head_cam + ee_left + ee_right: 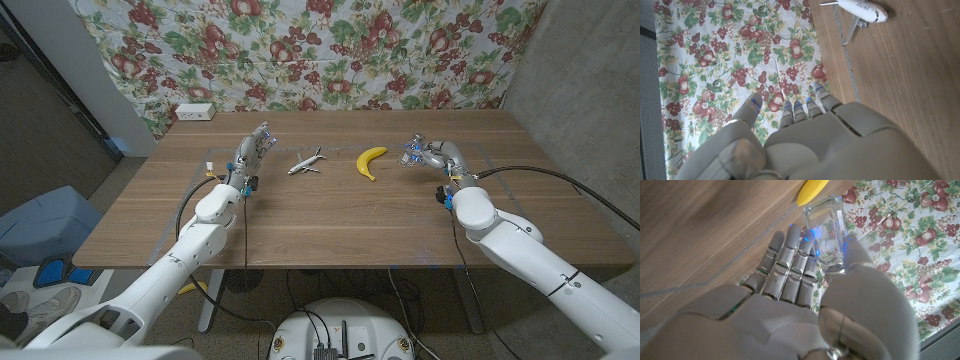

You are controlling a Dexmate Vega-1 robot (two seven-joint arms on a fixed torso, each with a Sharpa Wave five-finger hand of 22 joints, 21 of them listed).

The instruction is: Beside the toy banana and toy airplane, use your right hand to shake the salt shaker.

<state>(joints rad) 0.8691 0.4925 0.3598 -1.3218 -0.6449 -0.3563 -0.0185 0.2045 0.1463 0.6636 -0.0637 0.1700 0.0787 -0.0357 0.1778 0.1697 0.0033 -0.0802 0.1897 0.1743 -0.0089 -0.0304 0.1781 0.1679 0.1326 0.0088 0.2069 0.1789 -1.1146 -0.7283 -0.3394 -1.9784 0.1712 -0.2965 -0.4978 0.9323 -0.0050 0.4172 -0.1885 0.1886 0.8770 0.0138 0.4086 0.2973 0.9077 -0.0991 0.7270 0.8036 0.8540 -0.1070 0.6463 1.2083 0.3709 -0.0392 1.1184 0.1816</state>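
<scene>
The right hand [805, 305] is pinching the clear salt shaker [829, 235] between thumb and fingers, holding it just beside the toy banana [371, 161], probably readying a shake; the left hand [254, 150], fingers loosely apart, is holding nothing near the toy airplane [306, 162].

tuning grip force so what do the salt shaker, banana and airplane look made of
Salt shaker in the right robot hand: clear and glossy, glass or hard clear plastic; you see the cloth through it and bright edge glints. Toy banana: smooth, uniform yellow, likely plastic or rubber. Toy airplane: white, shiny hard shell with printed letters, probably plastic, possibly painted metal.
</scene>
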